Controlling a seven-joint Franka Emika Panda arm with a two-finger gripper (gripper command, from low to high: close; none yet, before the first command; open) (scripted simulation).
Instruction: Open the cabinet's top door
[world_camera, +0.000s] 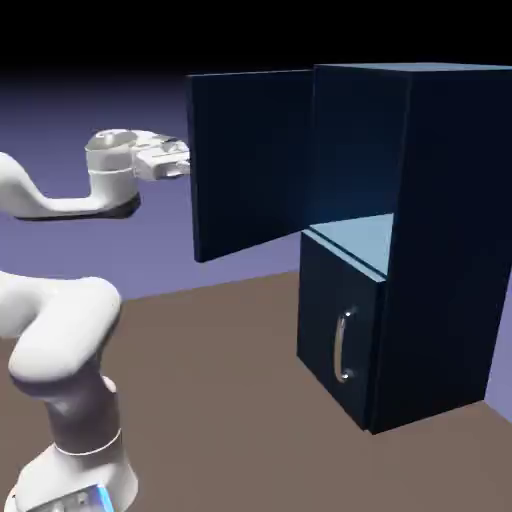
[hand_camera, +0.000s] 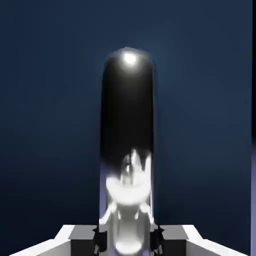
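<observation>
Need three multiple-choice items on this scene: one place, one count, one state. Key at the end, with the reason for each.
1. Where is the lower door's handle?
A) On the lower door's front
B) On the cabinet's top
C) On the tabletop

2. How many doors stand swung open?
A) None
B) One
C) Two

3. What is the gripper doing?
A) Hanging wide open, away from everything
B) Resting on the tabletop
C) Closed on the top door's handle

Key:
1: A, the exterior view shows the silver handle upright on the front of the lower door.
2: B, only the top door stands out from the cabinet; the lower one is shut.
3: C, in the hand view the gripper has its fingertips at either side of the top door's handle, close against it.
</observation>
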